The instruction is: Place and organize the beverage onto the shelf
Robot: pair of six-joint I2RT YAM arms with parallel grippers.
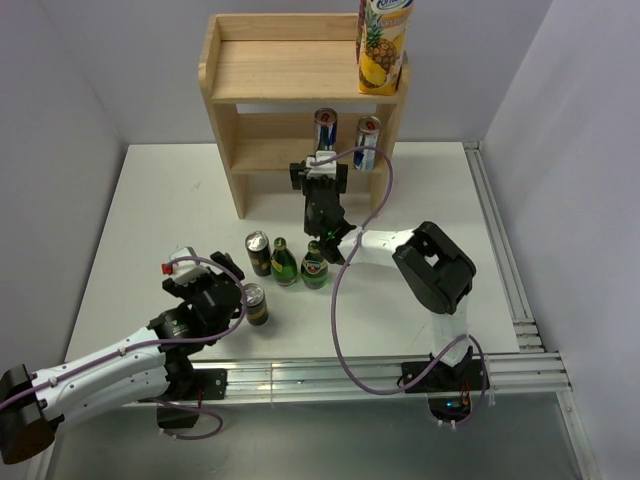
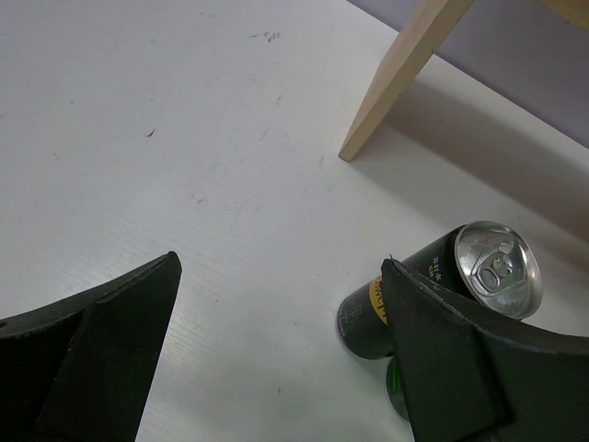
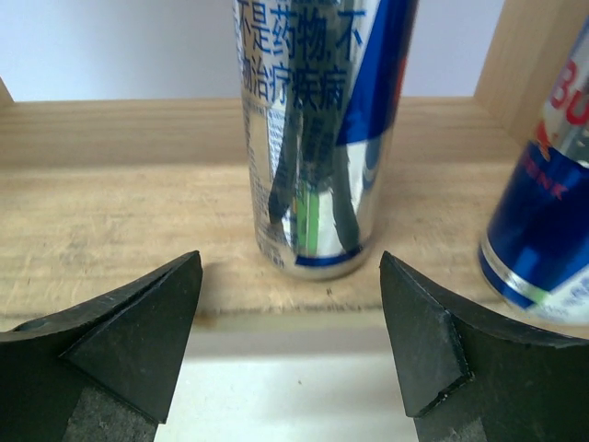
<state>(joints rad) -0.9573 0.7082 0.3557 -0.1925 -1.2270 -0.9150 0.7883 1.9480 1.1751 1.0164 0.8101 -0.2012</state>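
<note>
Only top view shows juice carton (image 1: 385, 48) atop shelf (image 1: 280, 72).

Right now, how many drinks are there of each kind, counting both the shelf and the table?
Pineapple juice carton: 1
Blue and silver energy drink cans: 2
Dark cans: 2
Green glass bottles: 2
Dark red drink, partly hidden: 1
Total: 8

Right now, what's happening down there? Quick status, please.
Left gripper open, beside black can on table. Right gripper open, facing silver-blue can on shelf, lower tier. Pineapple juice carton on top. Two green bottles on table.
</note>
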